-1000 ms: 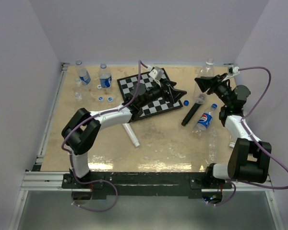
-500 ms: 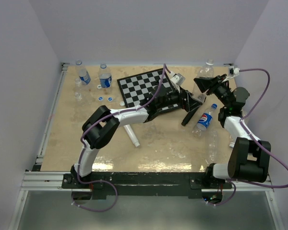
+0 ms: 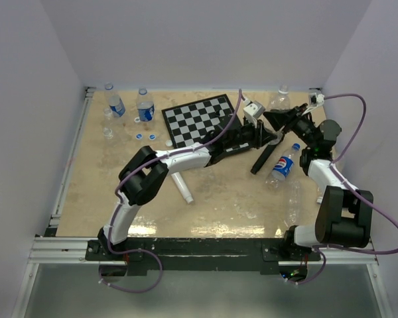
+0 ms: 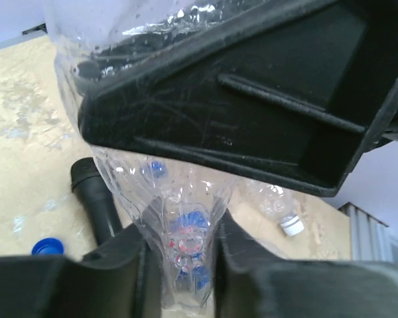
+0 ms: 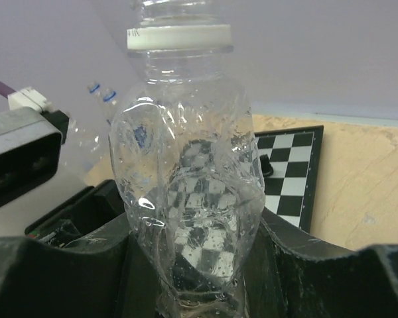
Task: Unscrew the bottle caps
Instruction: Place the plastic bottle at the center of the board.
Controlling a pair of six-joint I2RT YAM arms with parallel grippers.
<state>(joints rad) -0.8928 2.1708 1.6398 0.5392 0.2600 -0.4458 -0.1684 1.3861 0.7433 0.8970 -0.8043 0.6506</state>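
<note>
My right gripper is shut on a clear unlabelled bottle, held upright above the table at the back right. The bottle has no cap on, only a white ring, seen as a white band at its neck in the right wrist view. My left gripper reaches across from the left. It is shut on the same bottle just below the right fingers, and the wall is squeezed in between its pads.
A Pepsi bottle with a blue cap lies under the grippers, beside a black microphone. The chessboard is at the back. Two labelled bottles and loose caps sit back left. A white stick lies mid-table.
The left arm swung right from over the chessboard to the held bottle, and its jaws went from wide open to shut on it. The right gripper kept its hold, shifting slightly.
</note>
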